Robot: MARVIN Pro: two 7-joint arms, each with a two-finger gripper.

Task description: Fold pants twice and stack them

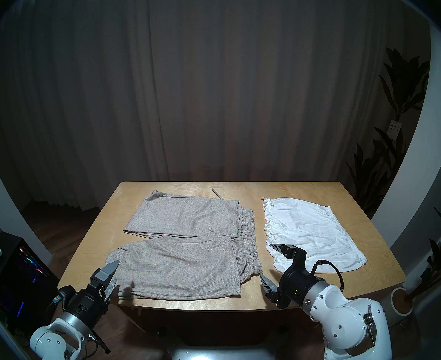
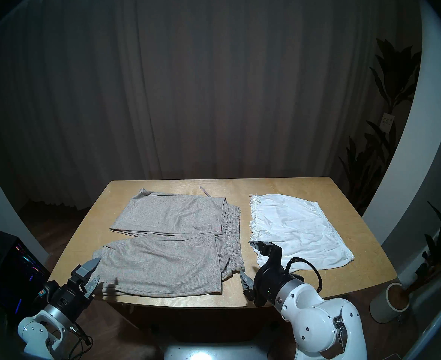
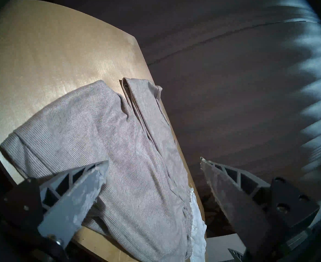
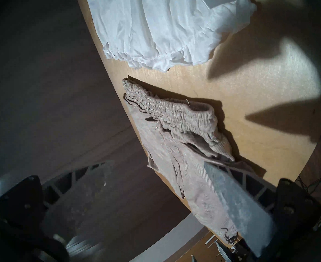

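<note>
On the wooden table [image 1: 305, 193] in front of me lie both garments, side by side and apart. The grey-beige knit pants [image 1: 185, 237] take my left half — waistband [image 1: 249, 237] gathered toward the middle of the table, each leg doubled back toward the waistband, the two legs lying one behind the other with a narrow gap between them only at the folded ends. One end of the drawstring [image 1: 217, 193] pokes out past the far leg onto bare wood. The white shorts [image 1: 310, 232] lie flat on my right half, ruffled edge facing the waistband, with a strip of table between the two.

My left gripper [image 1: 113, 276] hovers at the near left corner of the table, just at the folded end of the near leg. Its fingers are parted, with nothing between them; in the left wrist view one finger [image 3: 74, 197] shows over the knit cloth and the other stands clear beyond the table's edge.

My right gripper [image 1: 272, 264] hangs over the near edge by the waistband's near end and the near corner of the shorts — spread wide, and empty. In the right wrist view its finger [image 4: 239, 203] overlaps the pants; it does not touch them.
</note>
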